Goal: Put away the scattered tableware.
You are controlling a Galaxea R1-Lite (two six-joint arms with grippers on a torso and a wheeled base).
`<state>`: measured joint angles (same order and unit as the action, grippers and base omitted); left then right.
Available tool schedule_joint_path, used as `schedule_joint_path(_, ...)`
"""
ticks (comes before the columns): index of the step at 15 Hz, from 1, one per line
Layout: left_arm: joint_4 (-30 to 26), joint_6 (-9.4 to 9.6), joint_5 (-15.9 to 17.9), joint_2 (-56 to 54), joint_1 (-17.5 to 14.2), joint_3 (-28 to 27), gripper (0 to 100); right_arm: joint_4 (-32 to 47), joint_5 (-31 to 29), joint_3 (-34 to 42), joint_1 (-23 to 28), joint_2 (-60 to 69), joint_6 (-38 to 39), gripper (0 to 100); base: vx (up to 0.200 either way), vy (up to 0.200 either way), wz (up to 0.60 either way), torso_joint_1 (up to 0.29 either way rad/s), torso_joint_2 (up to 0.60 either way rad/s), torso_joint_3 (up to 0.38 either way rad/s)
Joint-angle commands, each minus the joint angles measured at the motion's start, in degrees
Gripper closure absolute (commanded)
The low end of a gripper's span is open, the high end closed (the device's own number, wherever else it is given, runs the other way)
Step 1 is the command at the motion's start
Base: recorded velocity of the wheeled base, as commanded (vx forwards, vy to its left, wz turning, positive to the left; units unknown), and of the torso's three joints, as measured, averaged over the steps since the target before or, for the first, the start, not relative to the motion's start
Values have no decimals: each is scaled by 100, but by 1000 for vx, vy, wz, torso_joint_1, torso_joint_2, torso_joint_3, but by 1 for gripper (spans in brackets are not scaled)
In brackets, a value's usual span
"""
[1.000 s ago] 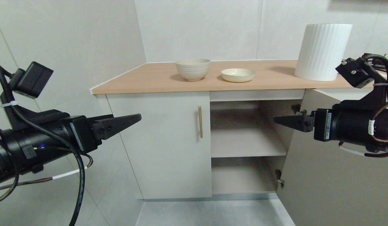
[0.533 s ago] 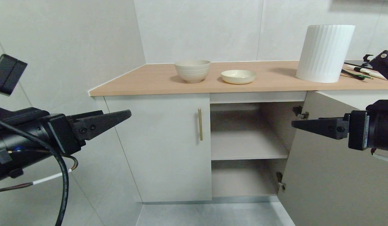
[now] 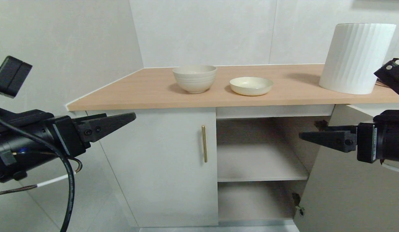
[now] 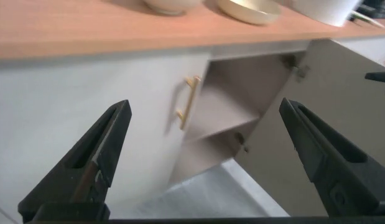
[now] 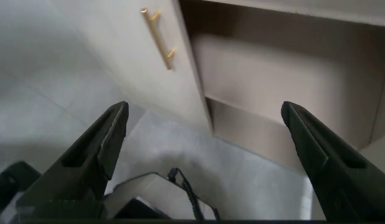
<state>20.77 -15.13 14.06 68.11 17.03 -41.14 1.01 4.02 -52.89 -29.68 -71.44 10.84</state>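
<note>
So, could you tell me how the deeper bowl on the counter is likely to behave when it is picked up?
The bowl looks like glazed ceramic, so it is probably stiff, rather heavy for its size, and breakable if knocked against the counter. Its smooth, curved wall may be slippery to pinch; the rim seems the safer hold.

Open cupboard shelf [image 3: 257, 162] sits beside the shut door [image 3: 160, 167].

Bowl [image 4: 170, 5] half off-frame (plate [image 4: 251, 9] too)
</note>
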Motion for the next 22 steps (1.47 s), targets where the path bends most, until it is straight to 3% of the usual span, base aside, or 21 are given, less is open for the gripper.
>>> schedule_joint_path(1,6,-8,1,36,2,1,0,4,37,34,-2,-2,-29,0,200,0,0,2,7,-2)
schedule_joint_path(10,6,-16,36,89,2,36,0,-22,213,86,-2,42,-55,0,22,0,0,2,-5,-4)
schedule_joint_path(22,6,-16,62,423,11,80,0,-523,415,394,24,-63,-214,0,0,0,0,127,-412,-285)
